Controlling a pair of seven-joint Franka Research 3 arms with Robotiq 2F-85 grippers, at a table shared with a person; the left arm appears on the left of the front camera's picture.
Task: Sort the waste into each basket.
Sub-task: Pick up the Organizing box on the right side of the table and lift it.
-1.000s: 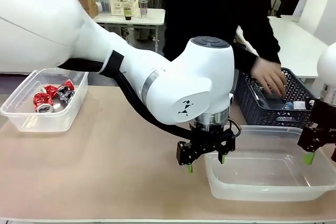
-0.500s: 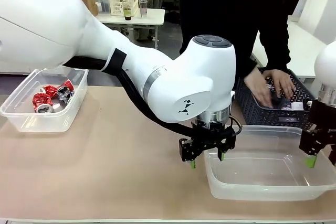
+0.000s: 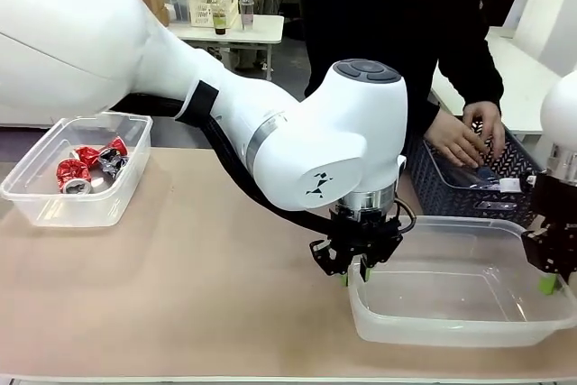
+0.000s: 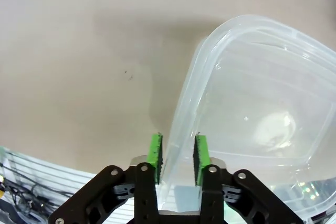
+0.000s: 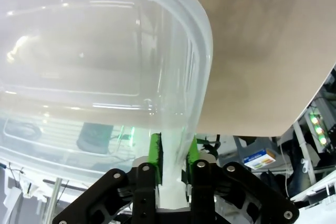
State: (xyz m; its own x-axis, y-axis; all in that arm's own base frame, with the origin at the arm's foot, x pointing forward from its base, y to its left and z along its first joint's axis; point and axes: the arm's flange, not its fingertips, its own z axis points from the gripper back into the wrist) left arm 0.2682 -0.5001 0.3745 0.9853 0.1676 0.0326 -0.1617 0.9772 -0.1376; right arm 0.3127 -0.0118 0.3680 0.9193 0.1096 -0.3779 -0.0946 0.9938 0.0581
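- Two grippers clamp the near tub (image 3: 442,335), which sits at the right of the table (image 3: 180,277). The left gripper (image 3: 353,275) pinches the tub's left end wall, one green pad inside and one outside.
- At the opposite end, the right gripper (image 3: 548,284) is closed on the right end wall in the same way.
- Farther back on the left, the far tub (image 3: 54,209) holds crushed red and silver cans (image 3: 86,169).
- Beyond the near tub, a person's hands (image 3: 455,142) reach into a dark basket (image 3: 433,182).
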